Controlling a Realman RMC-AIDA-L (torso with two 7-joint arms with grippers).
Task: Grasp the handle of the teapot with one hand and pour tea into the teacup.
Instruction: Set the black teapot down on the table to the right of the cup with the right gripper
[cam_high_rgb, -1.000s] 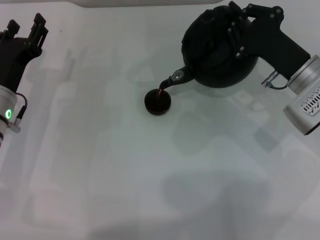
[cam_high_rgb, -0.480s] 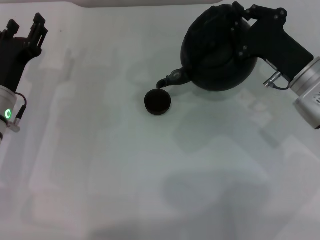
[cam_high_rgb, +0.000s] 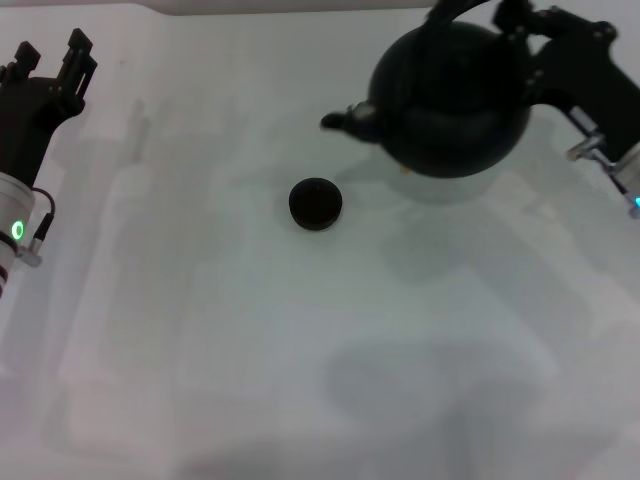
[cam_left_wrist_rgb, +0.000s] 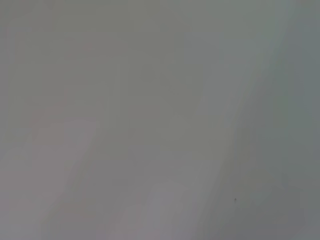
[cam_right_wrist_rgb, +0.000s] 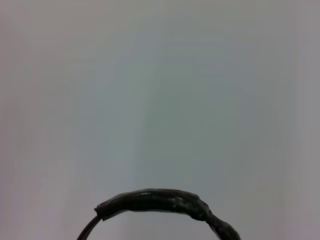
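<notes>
Gripping handle (cam_right_wrist_rgb: 155, 201), right gripper (cam_high_rgb: 505, 18); teapot (cam_high_rgb: 450, 100) matte-black, squat.

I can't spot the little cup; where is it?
In the head view, the teacup sits alone mid-table, below and left of the teapot held up by the right gripper.

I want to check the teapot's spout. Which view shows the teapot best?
The head view: the whole teapot shows, spout level, held by the right gripper. The right wrist view catches only its handle; the left wrist view shows none of it.

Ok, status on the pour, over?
Right gripper holds teapot by handle, level, off the table. No stream. Teacup clear. Left gripper parked far left.
</notes>
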